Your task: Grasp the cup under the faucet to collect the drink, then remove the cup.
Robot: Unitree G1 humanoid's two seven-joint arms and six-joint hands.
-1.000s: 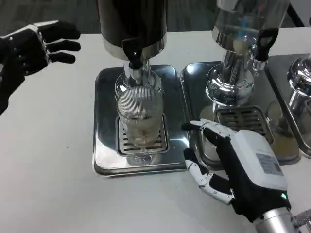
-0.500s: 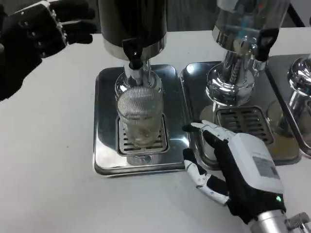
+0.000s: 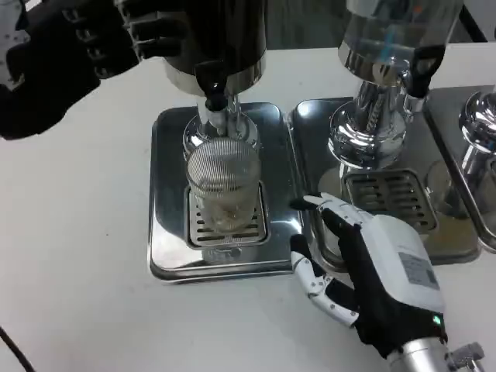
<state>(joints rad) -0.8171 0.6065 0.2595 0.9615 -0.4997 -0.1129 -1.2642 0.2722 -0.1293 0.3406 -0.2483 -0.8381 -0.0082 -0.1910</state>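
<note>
A white tabletop (image 3: 85, 256) seen from above holds a row of drink dispensers on shiny metal drip trays. In the centre, a ribbed clear glass cup (image 3: 225, 186) stands upright on the slotted grate of the left drip tray (image 3: 167, 240). It sits directly beneath the black faucet (image 3: 212, 87) of a dark dispenser (image 3: 209, 39) whose body rises out of the top of the picture. A small amount of pale liquid seems to lie at the bottom of the cup, though the ribbing makes this hard to judge.

The right hand (image 3: 372, 271) rests low at the lower right, white back facing up. Its fingers (image 3: 329, 205) are spread apart and hold nothing. They reach toward the cup across the seam between the two trays, close to the cup but not touching it.

The left hand (image 3: 70, 54) is raised at the upper left, showing its dark palm side. Its fingers (image 3: 147, 31) are extended and apart, empty, pointing toward the dark dispenser's body and nearly reaching it; whether they touch cannot be told.

To the right stands a second dispenser (image 3: 387, 70) with a clear vessel and a chrome base, on its own drip tray (image 3: 310, 139) with a grate. Part of a third chrome dispenser (image 3: 479, 128) shows at the right edge.
</note>
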